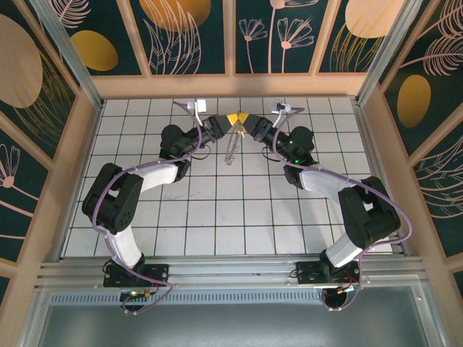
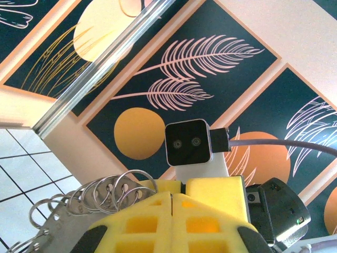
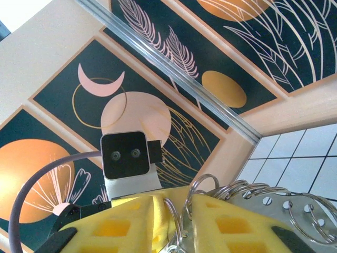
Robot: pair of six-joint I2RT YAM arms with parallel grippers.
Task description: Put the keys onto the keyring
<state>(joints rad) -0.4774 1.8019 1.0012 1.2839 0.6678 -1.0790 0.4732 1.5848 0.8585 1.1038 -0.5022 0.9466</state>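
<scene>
The keyring (image 1: 231, 148) is a silvery strip threaded with several wire rings, hanging over the far middle tiles where both grippers meet. My left gripper (image 1: 233, 118) is shut; its yellow fingers (image 2: 142, 221) press together on a thin silvery sliver at the seam (image 2: 171, 196). The rings (image 2: 105, 192) fan out just left of them. My right gripper (image 1: 247, 120) faces it. Its fingers (image 3: 231, 221) stand a little apart around its gap (image 3: 176, 200), and a wire ring (image 3: 175, 219) stands in that gap. The strip (image 3: 263, 203) runs off to the right. The keys are out of view.
The white tiled table (image 1: 217, 210) is walled by patterned panels (image 1: 181, 32) and aluminium posts (image 1: 69, 50). Each wrist camera faces the other: the right one (image 2: 189, 142), the left one (image 3: 125, 154). Purple cables (image 1: 145, 168) run along both arms.
</scene>
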